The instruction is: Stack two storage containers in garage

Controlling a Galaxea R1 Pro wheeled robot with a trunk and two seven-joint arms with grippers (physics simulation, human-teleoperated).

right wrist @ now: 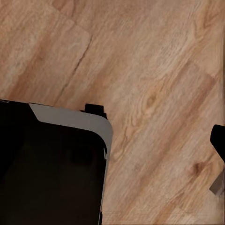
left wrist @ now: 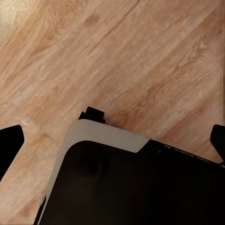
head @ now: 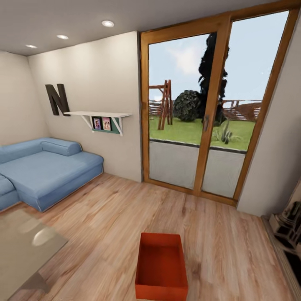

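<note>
One orange-red storage container (head: 161, 267) stands open-topped and empty on the light wood-plank floor (head: 104, 217) of the living room, low in the head view just right of centre. In the left wrist view my left gripper (left wrist: 112, 140) hangs open, its dark fingertips (left wrist: 10, 145) at opposite edges, above the floor and the robot's dark base (left wrist: 131, 187). In the right wrist view one black fingertip (right wrist: 218, 140) of my right gripper shows far out at the edge, over bare planks beside the base (right wrist: 51, 168). Neither gripper holds anything.
A blue corner sofa (head: 46, 167) fills the left side, with a glass-topped low table (head: 25, 246) in front of it. A wood-framed glass door (head: 209, 121) to the garden stands ahead. A white wall shelf (head: 100, 115) hangs left of it. Dark furniture (head: 288, 230) lines the right wall.
</note>
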